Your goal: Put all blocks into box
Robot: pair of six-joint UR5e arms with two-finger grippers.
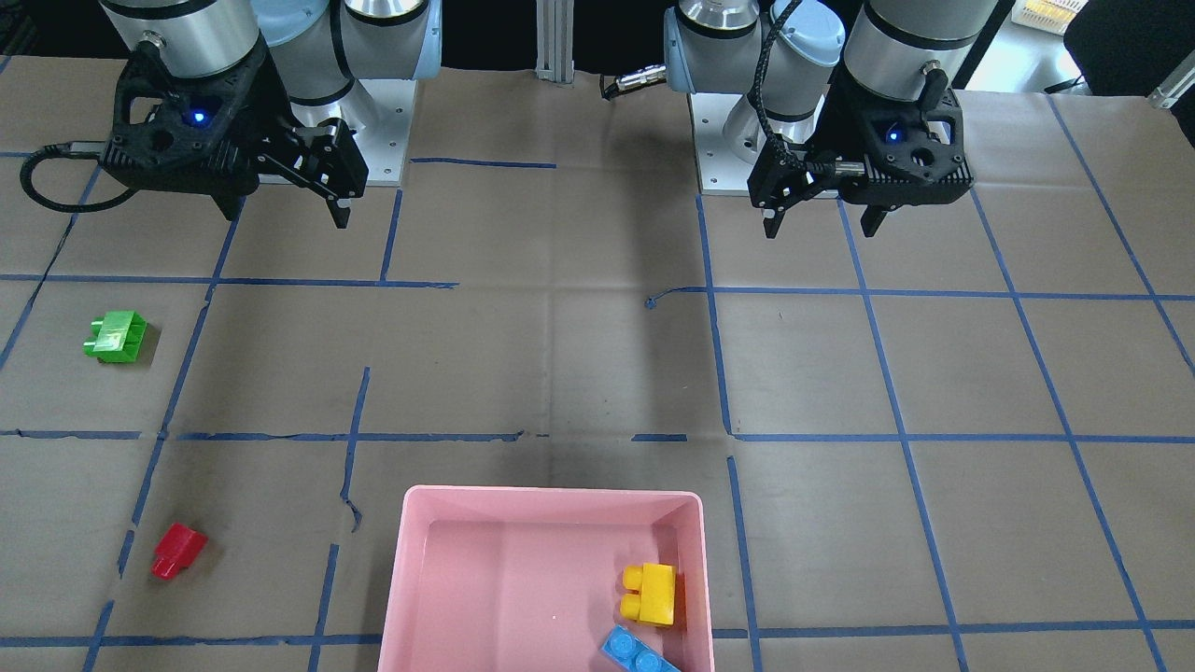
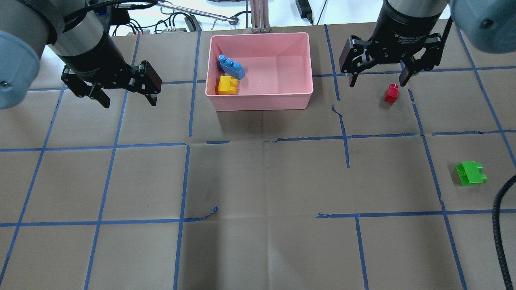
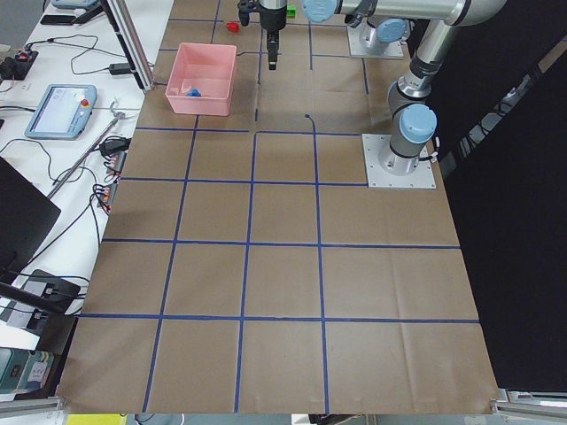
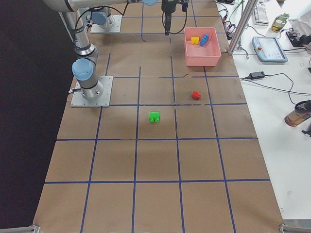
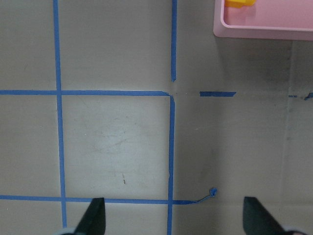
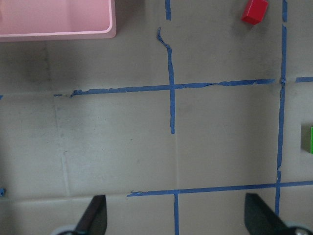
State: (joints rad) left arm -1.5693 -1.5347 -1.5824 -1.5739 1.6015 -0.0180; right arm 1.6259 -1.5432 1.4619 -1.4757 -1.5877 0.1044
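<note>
Open-fingered, my left end effector (image 2: 129, 100) hangs at the overhead view's upper left, my right end effector (image 2: 377, 83) likewise spread at upper right, near the red brick (image 2: 391, 93). The blue brick (image 2: 231, 67) and yellow brick (image 2: 227, 85) lie in the pink box (image 2: 258, 102), top centre. The green brick (image 2: 470, 173) sits on the worktop (image 2: 258, 181) near the right edge.

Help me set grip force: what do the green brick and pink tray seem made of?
The opaque green studded brick looks like glossy hard plastic: light reflects off it. The shallow pink rectangular tray looks like opaque moulded plastic, smooth and satin: even colour, rounded corners. Likely, not certain.
</note>
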